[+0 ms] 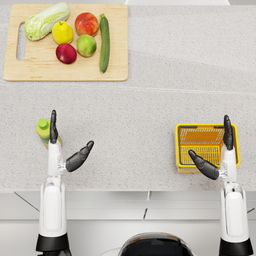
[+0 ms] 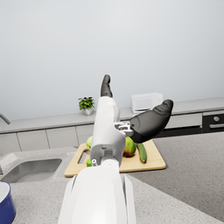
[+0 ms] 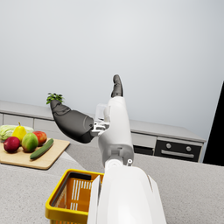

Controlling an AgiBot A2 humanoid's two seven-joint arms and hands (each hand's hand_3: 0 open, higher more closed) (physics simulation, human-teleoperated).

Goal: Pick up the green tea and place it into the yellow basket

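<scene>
The green tea bottle point(image 1: 43, 129), pale green with a bright green cap, stands upright on the speckled counter at the left. My left hand point(image 1: 75, 159) is open right beside it: the fingers reach up along the bottle's right side and the thumb is spread away to the right, holding nothing. The yellow basket point(image 1: 182, 131) sits on the counter at the right, with nothing in it. My right hand point(image 1: 206, 167) is open over the basket's right side and front, holding nothing. In the wrist views the left hand point(image 2: 151, 122) and the right hand point(image 3: 72, 122) show spread fingers, and the basket point(image 3: 61, 205) lies below the right forearm.
A wooden cutting board point(image 1: 15, 70) at the far left carries a cabbage point(image 1: 46, 20), a yellow fruit point(image 1: 62, 32), two red fruits, a green one and a cucumber point(image 1: 104, 42). A sink point(image 2: 30, 168) and a blue pot point(image 2: 4, 205) lie left of the bottle. The counter's front edge runs just below both hands.
</scene>
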